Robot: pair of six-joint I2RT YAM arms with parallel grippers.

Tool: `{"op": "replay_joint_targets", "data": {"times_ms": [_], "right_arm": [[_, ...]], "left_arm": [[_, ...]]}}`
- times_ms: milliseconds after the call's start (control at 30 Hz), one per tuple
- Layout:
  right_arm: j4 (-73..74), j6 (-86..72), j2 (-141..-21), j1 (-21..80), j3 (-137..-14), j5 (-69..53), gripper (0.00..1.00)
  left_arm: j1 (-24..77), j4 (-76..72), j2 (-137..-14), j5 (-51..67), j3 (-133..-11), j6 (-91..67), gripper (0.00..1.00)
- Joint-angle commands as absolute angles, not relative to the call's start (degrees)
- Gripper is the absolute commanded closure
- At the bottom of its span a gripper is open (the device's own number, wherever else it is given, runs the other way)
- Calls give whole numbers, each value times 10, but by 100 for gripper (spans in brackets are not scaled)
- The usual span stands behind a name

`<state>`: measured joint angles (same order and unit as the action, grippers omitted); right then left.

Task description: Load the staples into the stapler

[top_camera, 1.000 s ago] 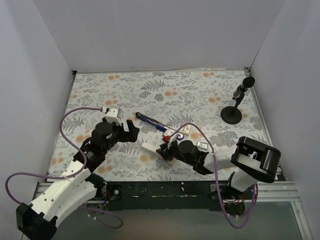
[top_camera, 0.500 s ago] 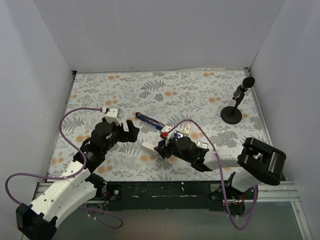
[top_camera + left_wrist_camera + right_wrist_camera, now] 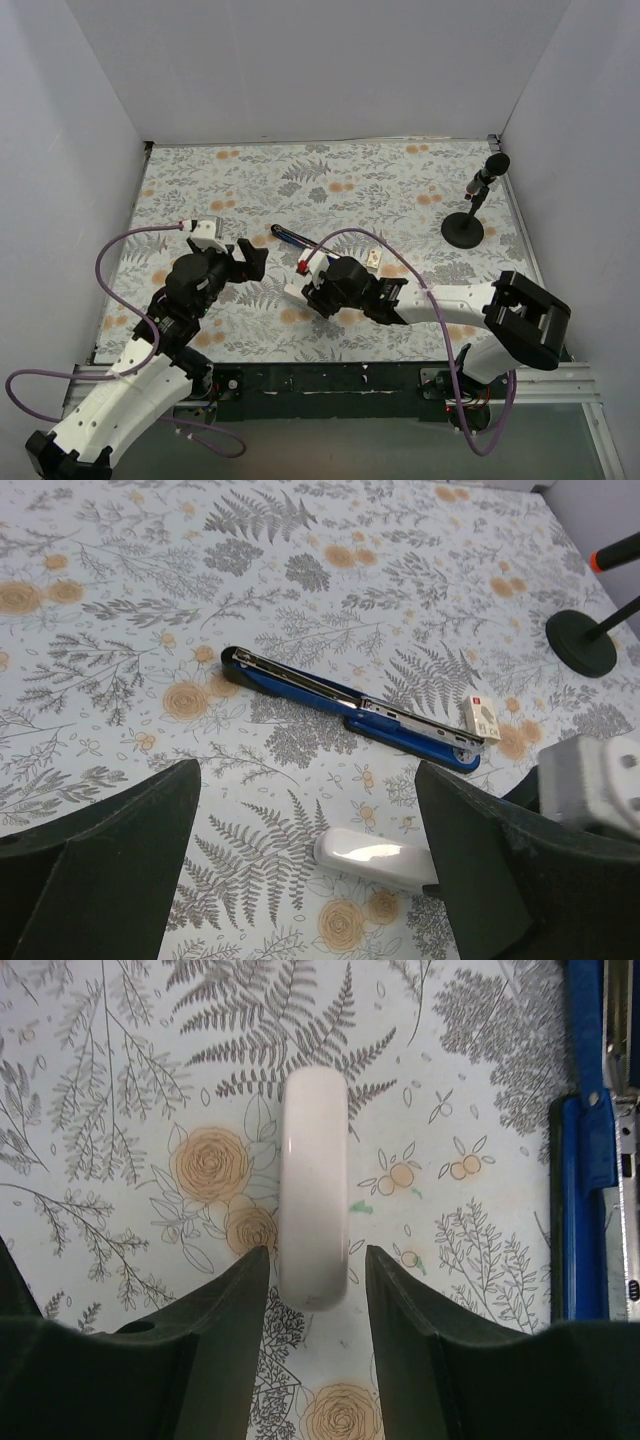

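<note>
The blue stapler [image 3: 350,702] lies opened flat on the floral surface [image 3: 400,180], at 12 o'clock from the right gripper [image 3: 316,1255] — its fingers parted either side of a white rounded bar [image 3: 315,1160], just clear of it — while the left gripper [image 3: 307,778], spread wide, hovers at the stapler's 8 o'clock.

Table [image 3: 400,180] with flower-pattern cloth. On it: blue stapler [image 3: 350,702] opened flat, small white box [image 3: 483,716] at its end, white oblong piece [image 3: 314,1185] near, microphone stand [image 3: 463,230] well apart.
</note>
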<state>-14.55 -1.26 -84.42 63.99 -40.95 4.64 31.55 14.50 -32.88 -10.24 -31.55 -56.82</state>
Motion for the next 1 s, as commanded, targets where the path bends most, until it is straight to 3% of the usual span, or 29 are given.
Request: {"op": "replay_joint_targets", "data": {"times_ms": [0,267,600,833,967], "right_arm": [[-47,-5,-866,642,-466,25,48],[-11,-2,-936,643,-525,31,52],[-4,35,-1017,643,-626,28,85],[-14,68,-1165,642,-809,11,86],[-1,76,-1251,642,-929,6,81]], "left_arm": [[313,130,-282,-147,-305,-573,11],[312,128,-270,-147,-303,-573,11],[312,127,-235,-148,-300,-578,11],[312,124,-204,-162,-295,-579,11],[312,124,-186,-178,-292,-582,11]]}}
